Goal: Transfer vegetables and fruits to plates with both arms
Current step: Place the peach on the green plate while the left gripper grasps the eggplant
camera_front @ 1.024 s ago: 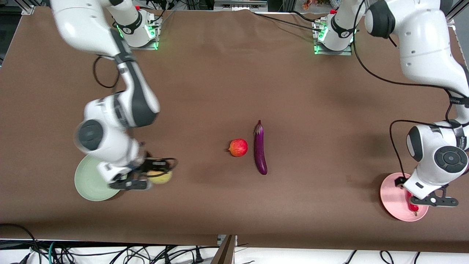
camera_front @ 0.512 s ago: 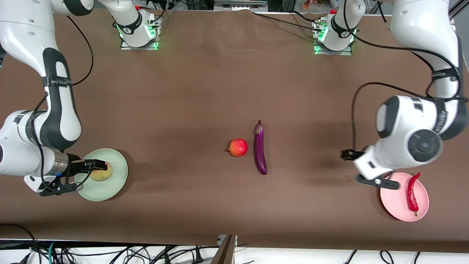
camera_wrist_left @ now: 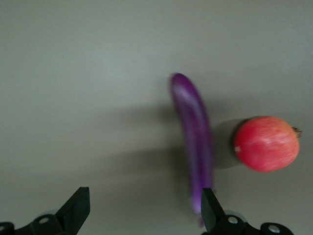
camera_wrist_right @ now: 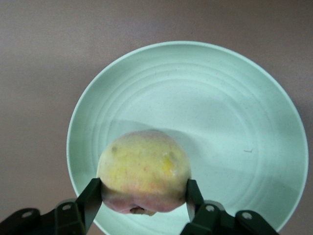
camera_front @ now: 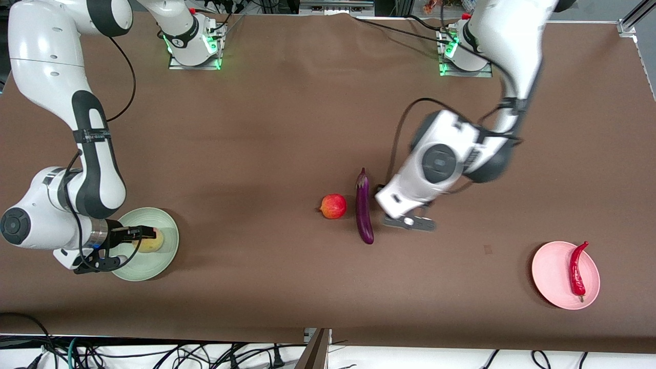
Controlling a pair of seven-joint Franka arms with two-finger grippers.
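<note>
Two robot arms divide the work at a brown-covered table. The right gripper point(camera_wrist_right: 139, 205) hangs over the mint green plate point(camera_front: 166, 251), its jaws clamped on either side of the yellowish-pink peach point(camera_wrist_right: 144, 170), which sits low above the plate's ringed centre. To finish well, it should lower until the fruit rests on the plate, then part its jaws evenly so the round peach does not roll toward the rim. The left gripper point(camera_wrist_left: 144, 210), jaws spread wide and holding nothing, hovers over the table just beside the purple eggplant point(camera_front: 363, 207), which lies mid-table close to the red pomegranate-like fruit point(camera_front: 333, 206). A clean pickup calls for centring the jaws across the eggplant's slim body near its middle, so it lifts level, and for descending without nudging the fruit next to it. The red chili pepper point(camera_front: 577, 267) already lies on the pink plate point(camera_front: 548, 271) toward the left arm's end of the table.
</note>
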